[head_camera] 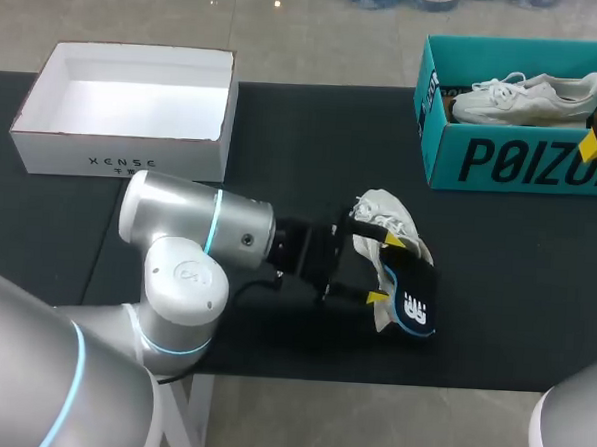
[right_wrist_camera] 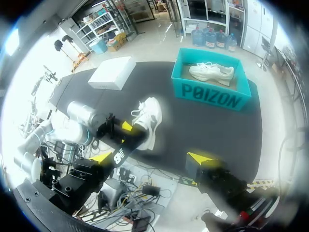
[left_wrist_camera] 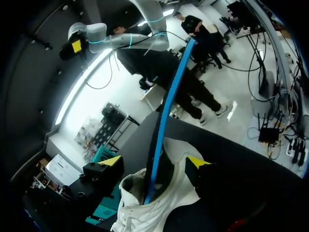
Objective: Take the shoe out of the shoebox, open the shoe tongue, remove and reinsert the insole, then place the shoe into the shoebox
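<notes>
Since the left end effector (head_camera: 383, 267) is at the soft shoe (head_camera: 381, 210), the open right end effector (right_wrist_camera: 149, 158) should pinch the free end of the floppy insole (head_camera: 414, 305).

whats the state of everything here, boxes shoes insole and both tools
white box: open
teal shoebox: open, one shoe inside
boxed shoe: laced, lying in the teal shoebox
loose shoe: out of any box, on the table at the left tool
insole: partly pulled out of the loose shoe
left tool: at the loose shoe, grip unclear
right tool: open, holding nothing
</notes>
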{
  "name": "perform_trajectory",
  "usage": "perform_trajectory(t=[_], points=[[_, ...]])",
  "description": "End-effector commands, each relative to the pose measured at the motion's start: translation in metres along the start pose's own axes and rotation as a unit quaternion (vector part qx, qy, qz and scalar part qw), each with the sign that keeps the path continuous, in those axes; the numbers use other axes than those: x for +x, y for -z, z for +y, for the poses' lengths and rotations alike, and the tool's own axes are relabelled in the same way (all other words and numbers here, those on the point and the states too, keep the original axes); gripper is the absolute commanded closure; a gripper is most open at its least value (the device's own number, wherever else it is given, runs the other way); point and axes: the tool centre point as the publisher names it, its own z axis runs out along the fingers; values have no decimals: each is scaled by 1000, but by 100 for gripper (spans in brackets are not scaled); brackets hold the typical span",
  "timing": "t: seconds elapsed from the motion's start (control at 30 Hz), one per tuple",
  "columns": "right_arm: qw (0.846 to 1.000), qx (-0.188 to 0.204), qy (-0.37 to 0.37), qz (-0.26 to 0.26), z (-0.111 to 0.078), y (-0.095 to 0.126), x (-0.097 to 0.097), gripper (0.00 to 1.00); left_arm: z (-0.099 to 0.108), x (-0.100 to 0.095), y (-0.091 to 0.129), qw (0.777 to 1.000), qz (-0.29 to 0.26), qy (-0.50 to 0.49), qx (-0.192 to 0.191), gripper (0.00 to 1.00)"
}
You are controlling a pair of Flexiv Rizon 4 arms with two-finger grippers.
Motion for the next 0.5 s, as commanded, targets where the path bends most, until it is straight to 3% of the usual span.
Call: perform_trajectory(t=[0.03, 0.1, 0.27, 0.37, 0.5], points=[[1000, 3, -1, 0, 3, -1, 0, 0, 3, -2, -7, 1000, 1, -1, 2, 29], [1000, 3, -1, 0, 3, -1, 0, 0, 5, -3, -8, 1000, 0, -1, 3, 48], [1000, 3, -1, 0, 3, -1, 0, 0, 7, -4, -11, 1000, 3, -2, 7, 73], [1000, 3, -1, 0, 3, -1, 0, 0, 8, -5, -14, 1000, 7, -2, 10, 96], [1000, 3, -1, 0, 3, -1, 0, 0, 6, -6, -16, 1000, 14, -3, 14, 100]])
